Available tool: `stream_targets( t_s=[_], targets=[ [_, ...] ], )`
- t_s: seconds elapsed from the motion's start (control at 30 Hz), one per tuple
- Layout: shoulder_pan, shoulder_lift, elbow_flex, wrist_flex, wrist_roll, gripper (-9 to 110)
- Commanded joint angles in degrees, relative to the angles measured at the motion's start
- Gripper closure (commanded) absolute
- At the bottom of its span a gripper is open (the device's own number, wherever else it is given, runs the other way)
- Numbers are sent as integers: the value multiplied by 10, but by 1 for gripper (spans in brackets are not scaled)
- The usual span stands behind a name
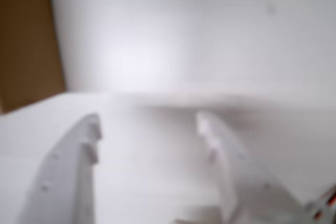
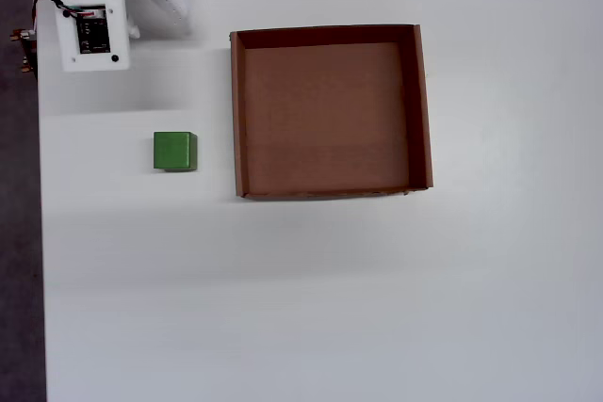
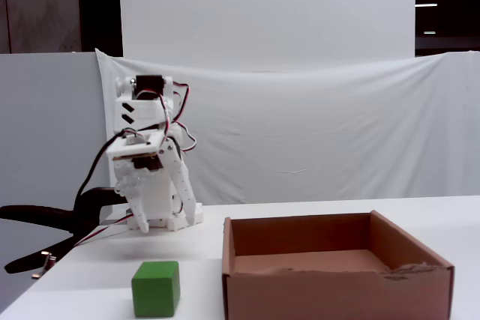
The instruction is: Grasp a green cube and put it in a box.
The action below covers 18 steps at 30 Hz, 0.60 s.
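2 white plastic fingers (image 1: 89,145) of the end effector (image 1: 149,129) stand well apart in the blurred wrist view, with only bare white surface between them; it holds nothing. The small, solid bright-green cube (image 2: 175,151) with plain matte faces sits flat on the smooth white counter (image 2: 311,298), just beside the left wall of the box in the overhead view, not touching it. The shallow, square brown cardboard box (image 2: 423,110) has low walls, a flat plain bottom and a slightly ragged front edge in the fixed view (image 3: 405,269); its inside is bare. The white, blocky robot arm (image 3: 150,177), trailing red and black wires, stands folded beyond the box's far left corner, well apart from the cube.
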Motion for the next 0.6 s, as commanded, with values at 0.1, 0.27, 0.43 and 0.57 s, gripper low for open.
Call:
stream_targets(
  t_s=[0.1, 0.27, 0.43, 0.57],
  targets=[
    [16, -179, -141, -69, -33, 73],
    [38, -338, -257, -83, -80, 71],
    [44, -454, -345, -115, -92, 70],
    [51, -540, -422, -117, -92, 70]
  ],
)
